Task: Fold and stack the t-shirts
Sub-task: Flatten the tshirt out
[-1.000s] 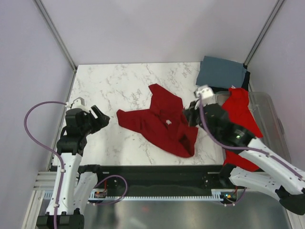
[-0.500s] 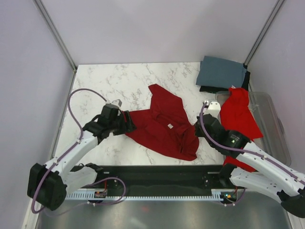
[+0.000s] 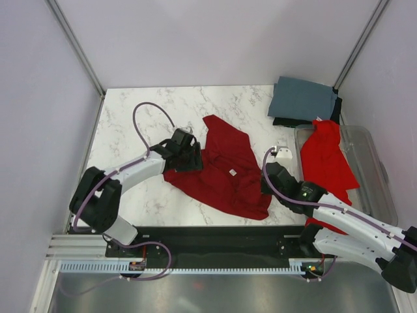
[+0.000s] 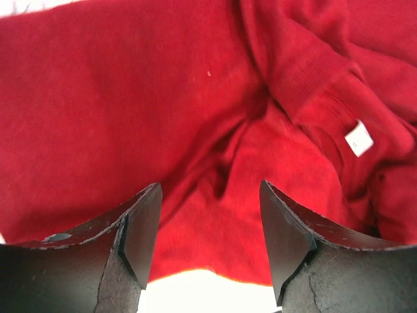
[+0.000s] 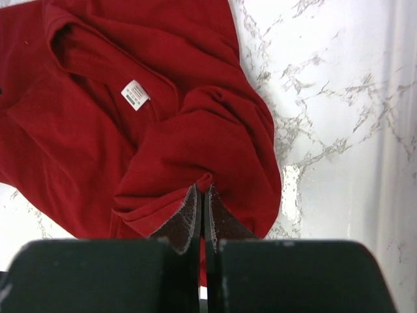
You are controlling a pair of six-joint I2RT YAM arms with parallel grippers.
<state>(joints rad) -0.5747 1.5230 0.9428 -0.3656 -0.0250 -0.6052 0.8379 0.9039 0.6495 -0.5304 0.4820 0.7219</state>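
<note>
The dark crimson t-shirt (image 3: 225, 169) lies crumpled in the middle of the marble table, its white neck label facing up. It fills the left wrist view (image 4: 195, 98) and shows in the right wrist view (image 5: 150, 124). My left gripper (image 3: 194, 158) is open over the shirt's left edge, jaws apart above the cloth (image 4: 208, 225). My right gripper (image 3: 266, 182) is shut on a fold at the shirt's right edge (image 5: 203, 189). The brighter red t-shirt (image 3: 328, 160) hangs over the clear bin. The slate grey-blue t-shirt (image 3: 303, 99) lies folded on the black t-shirt (image 3: 287, 121) at the back right.
A clear plastic bin (image 3: 374, 163) stands at the right edge of the marble table (image 3: 143, 117). Metal frame posts rise at the back corners, with pale walls on both sides.
My left arm has swung from the table's left side to the crimson shirt's left edge. My right gripper has moved down to the shirt's right edge and dragged it a little.
</note>
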